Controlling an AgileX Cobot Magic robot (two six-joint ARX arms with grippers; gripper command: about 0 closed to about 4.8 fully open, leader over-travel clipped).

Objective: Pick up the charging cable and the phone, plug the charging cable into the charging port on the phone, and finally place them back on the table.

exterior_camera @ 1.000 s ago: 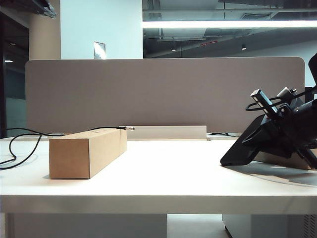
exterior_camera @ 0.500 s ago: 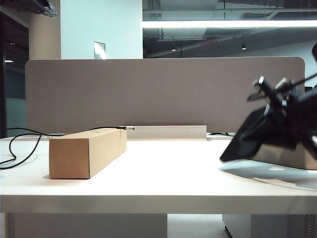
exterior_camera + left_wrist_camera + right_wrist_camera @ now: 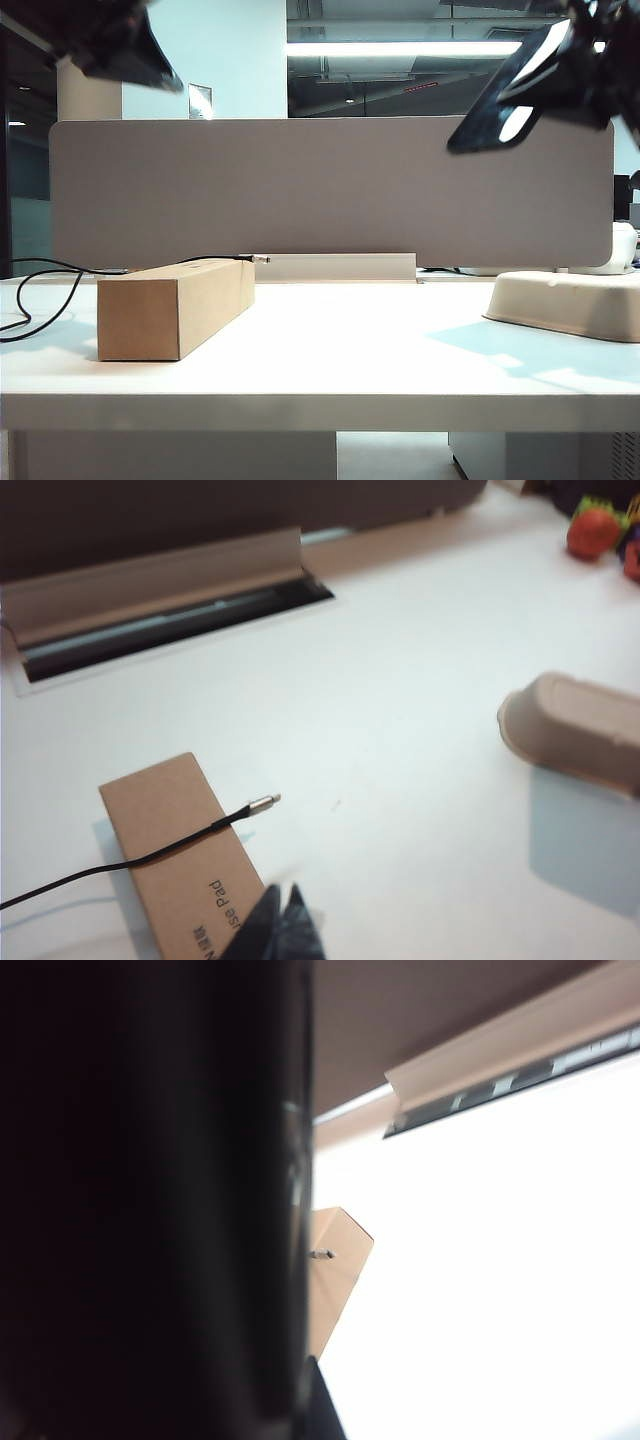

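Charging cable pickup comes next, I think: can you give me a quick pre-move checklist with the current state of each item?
1. Phone secured in the right gripper, lifted clear of the table: ok.
2. Charging cable plug tip exposed, sticking out past the edge of the cardboard box: ok.
3. Left gripper positioned above the box, near the plug: not ok yet, it is still high up and away from the plug.
4. Left gripper's jaws open enough to take the cable: not ok, they are shut.
5. Charging port facing toward the cable side: cannot tell, the port is not visible.
6. Cream tray away from the cable: ok.
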